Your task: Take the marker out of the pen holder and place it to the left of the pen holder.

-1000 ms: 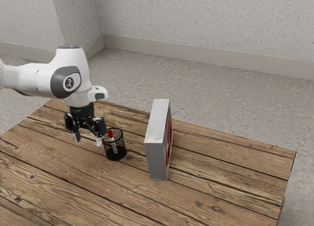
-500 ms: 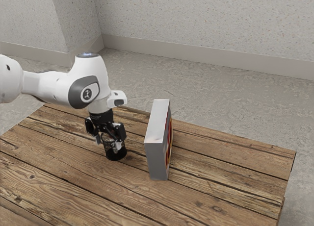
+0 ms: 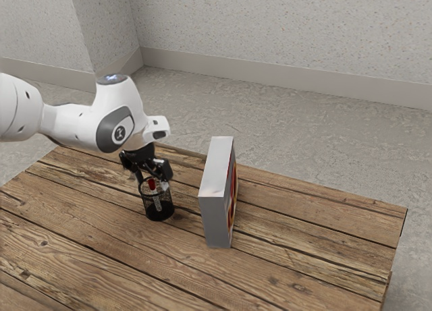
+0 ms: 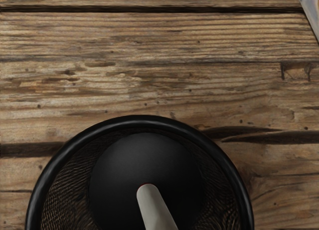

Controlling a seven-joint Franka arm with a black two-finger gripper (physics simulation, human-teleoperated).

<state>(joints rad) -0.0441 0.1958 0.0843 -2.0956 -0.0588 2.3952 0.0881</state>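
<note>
While the marker (image 3: pixel 152 185) stands in the holder (image 3: pixel 160 215), with the box (image 3: pixel 214 216) to the exterior view's right, the gripper (image 3: pixel 154 182) straddles it, fingers apart, apparently at the grasping step, which calls for closing, then lifting clear.

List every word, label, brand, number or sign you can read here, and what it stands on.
No text can be read.
Emblem on the arm: too small to read.
Box: its printed side is too edge-on to read.
Marker and pen holder: no legible lettering.
</note>
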